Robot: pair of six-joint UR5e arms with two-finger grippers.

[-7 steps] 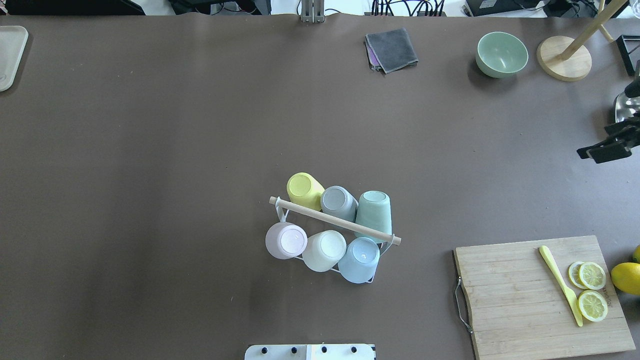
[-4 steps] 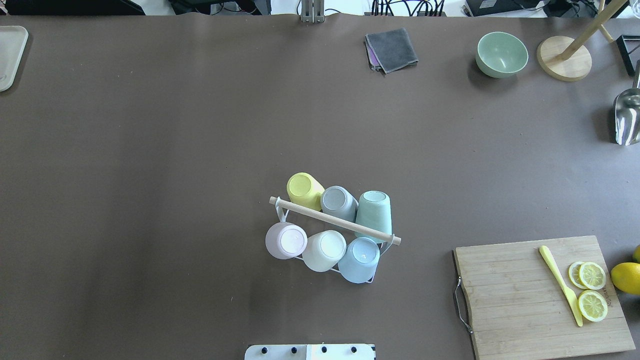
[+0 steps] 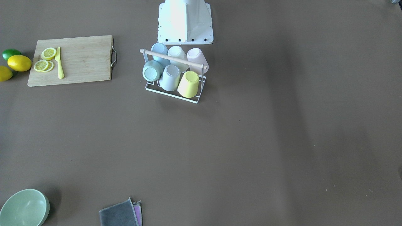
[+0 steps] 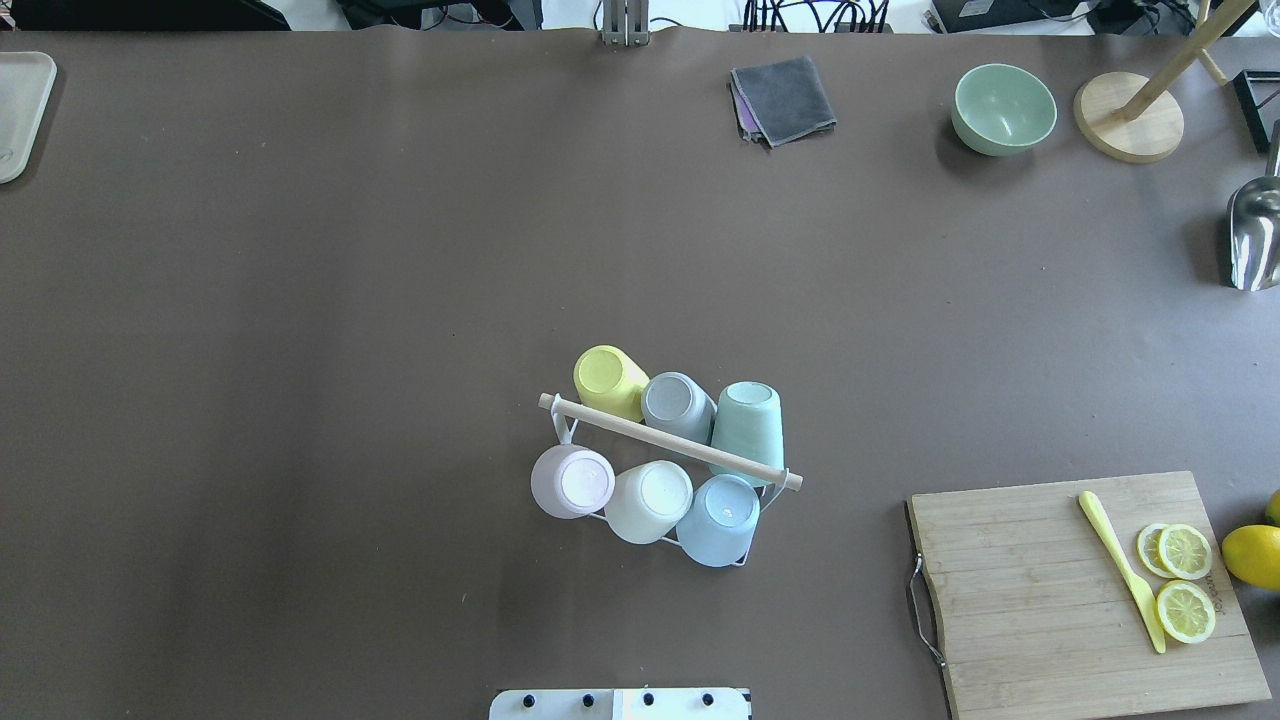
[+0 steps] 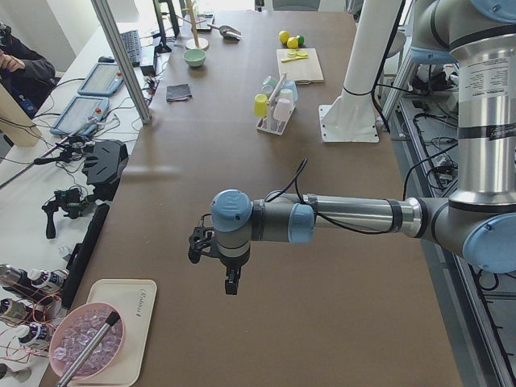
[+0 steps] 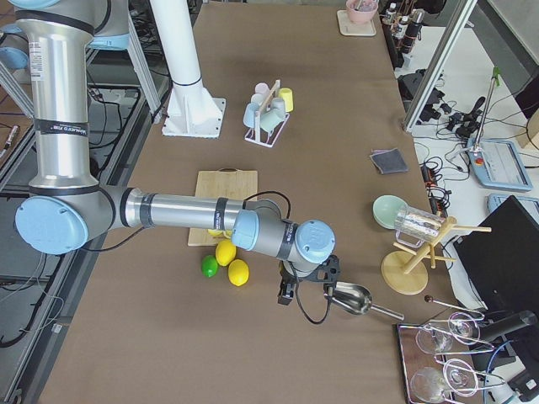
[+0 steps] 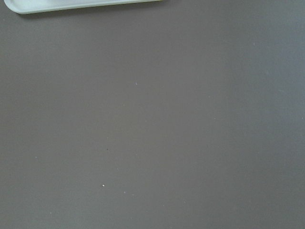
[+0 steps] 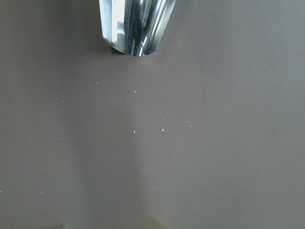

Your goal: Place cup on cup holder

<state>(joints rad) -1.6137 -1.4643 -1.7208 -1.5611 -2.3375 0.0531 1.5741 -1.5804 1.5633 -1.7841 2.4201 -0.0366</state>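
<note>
Cup holder (image 4: 670, 440) stands on the brown worktop (image 4: 300, 300) near its middle, just in front of the robot's base (image 4: 620, 704), its wooden rod running slantwise. It carries six upturned cups, three on each side of the rod: a yellow cup (image 4: 608, 380), a grey cup (image 4: 677, 404) and a mint cup (image 4: 748, 425) on the far side, and a lilac cup (image 4: 572, 482), a white cup (image 4: 650, 500) and a blue cup (image 4: 720, 518) on the near side. To the robot's right a cutting board (image 4: 1020, 590) bears a yellow knife (image 4: 1120, 570) and lemon slices (image 4: 1185, 580), with a lemon (image 4: 1252, 555) at the edge. The front-facing view adds a lime (image 3: 11, 54) that the overhead view cuts off. Along the far edge lie a grey cloth (image 4: 783, 98), a green bowl (image 4: 1003, 108) and a wooden stand (image 4: 1128, 128). A metal scoop (image 4: 1255, 235) lies at the right edge and a tray (image 4: 20, 110) at the far left corner. Bare worktop surrounds the rack on all sides. Only the side views show the arms: the left gripper (image 5: 230, 282) hangs over the worktop near the tray, the right gripper (image 6: 286, 295) just beside the scoop. How far either is parted cannot be told, and nothing is seen in them.
</note>
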